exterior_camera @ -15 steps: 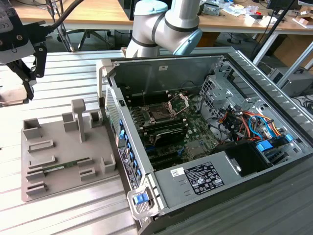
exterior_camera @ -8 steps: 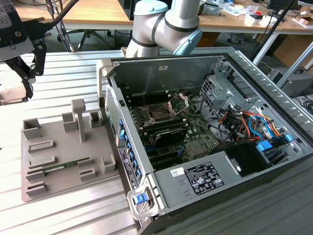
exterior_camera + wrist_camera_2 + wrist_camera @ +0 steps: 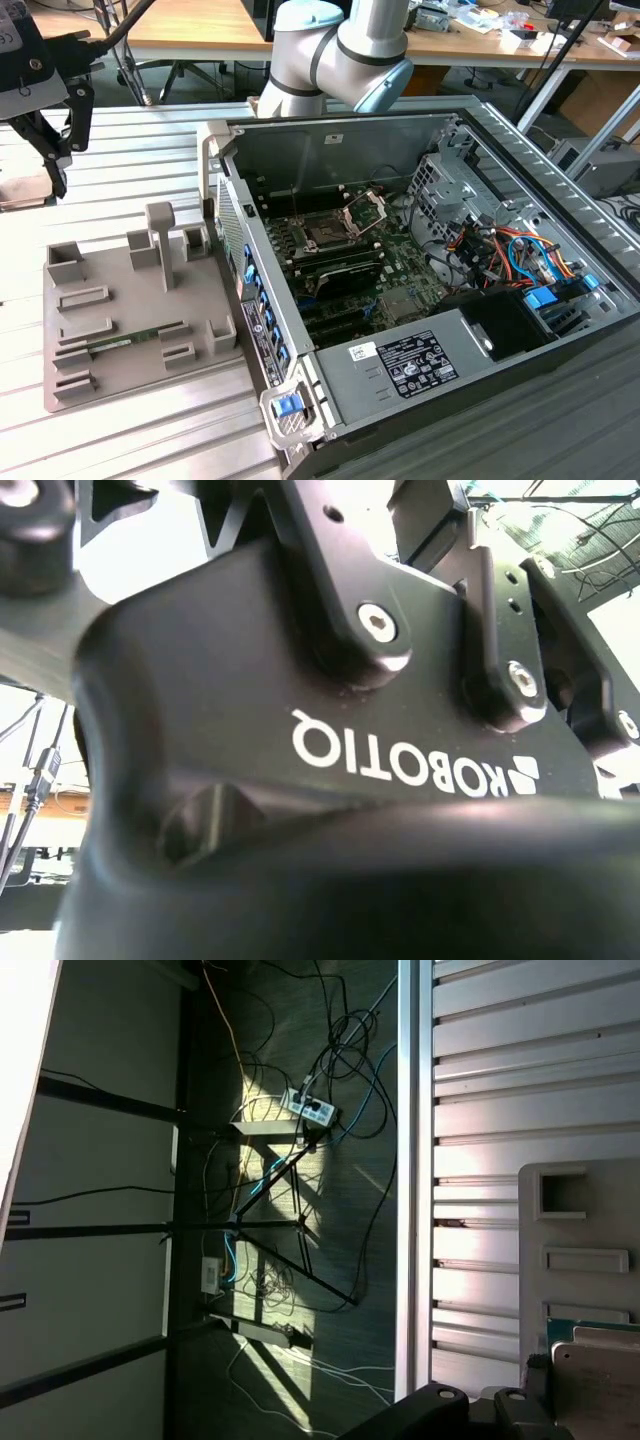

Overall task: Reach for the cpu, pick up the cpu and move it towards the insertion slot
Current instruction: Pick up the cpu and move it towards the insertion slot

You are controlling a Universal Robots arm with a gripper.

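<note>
black metal tool (image 3: 55, 160) hanging at the exterior view's left over ribbed aluminium counter (image 3: 140, 150), well apart from square dark insertion slot with silver clamp frame (image 3: 326, 235) inside open grey computer case (image 3: 330, 130). can't tell whether tool is spread or pressed together. flat pale silver-tan square, seemingly the cpu (image 3: 600, 1385), close beside tool's black body in first wrist view, near grey plastic tray (image 3: 580, 1220).

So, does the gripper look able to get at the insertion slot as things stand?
Probably yes: the computer case lies open, the insertion slot sits uncovered with its clamp frame raised, and nothing stands over it. The gripper hangs away at the exterior view's left.
</note>
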